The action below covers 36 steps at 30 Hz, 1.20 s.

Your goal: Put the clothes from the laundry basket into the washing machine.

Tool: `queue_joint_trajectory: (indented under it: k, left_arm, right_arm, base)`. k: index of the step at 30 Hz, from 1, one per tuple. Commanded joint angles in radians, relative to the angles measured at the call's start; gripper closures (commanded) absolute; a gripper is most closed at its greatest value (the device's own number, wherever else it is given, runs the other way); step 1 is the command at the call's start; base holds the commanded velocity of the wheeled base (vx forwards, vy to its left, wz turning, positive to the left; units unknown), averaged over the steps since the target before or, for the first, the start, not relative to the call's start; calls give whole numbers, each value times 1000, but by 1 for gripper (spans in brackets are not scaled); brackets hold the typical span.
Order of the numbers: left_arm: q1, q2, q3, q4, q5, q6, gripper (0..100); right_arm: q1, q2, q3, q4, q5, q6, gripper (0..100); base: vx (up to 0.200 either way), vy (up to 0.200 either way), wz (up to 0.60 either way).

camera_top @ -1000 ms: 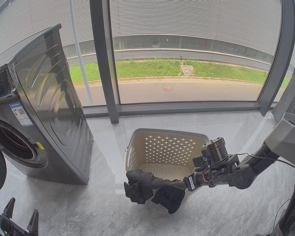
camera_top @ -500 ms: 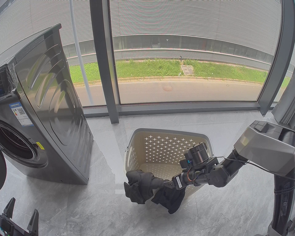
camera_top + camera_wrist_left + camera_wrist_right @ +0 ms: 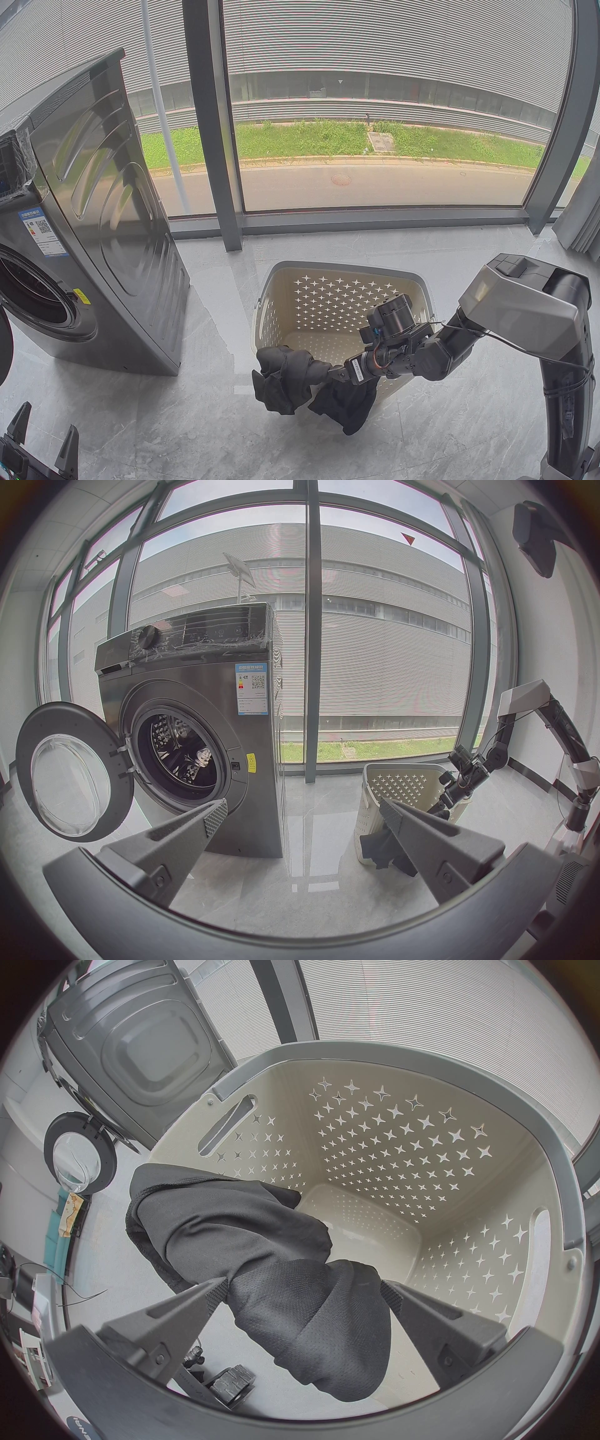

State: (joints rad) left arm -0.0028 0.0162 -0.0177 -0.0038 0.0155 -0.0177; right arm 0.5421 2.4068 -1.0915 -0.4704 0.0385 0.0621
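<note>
Right wrist view: clothes [image 3: 275,1272] between spread fingers [image 3: 175,1325] partly hide the laundry basket [image 3: 437,1072].

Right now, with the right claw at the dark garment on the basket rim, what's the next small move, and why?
Probably close the right claw on the dark garment: its fingers stand open on either side of the cloth, which is draped over the near rim of the laundry basket.
</note>
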Motion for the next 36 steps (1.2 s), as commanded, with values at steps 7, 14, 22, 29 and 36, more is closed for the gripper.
queue_joint_trajectory:
  k: [7, 14, 22, 29, 36]
  left_arm:
    - [0, -16, 18, -1, 1, -2, 0]
    - [0, -16, 18, -1, 0, 4, 0]
    - [0, -16, 18, -1, 0, 2, 0]
    - [0, -16, 18, -1, 0, 2, 0]
    - [0, -16, 18, 1, 1, 2, 0]
  right_arm:
    - [4, -6, 8, 9, -5, 1, 100]
    - [-1, -44, 28, 10, -6, 2, 100]
    - [-2, -129, 42, 9, -6, 7, 100]
    - [9, -224, 41, 7, -8, 10, 100]
    - [22, -288, 68, 9, -28, 21, 100]
  base:
    - [0, 0, 0]
    - [0, 0, 0]
    - [0, 0, 0]
    - [0, 0, 0]
    - [0, 0, 0]
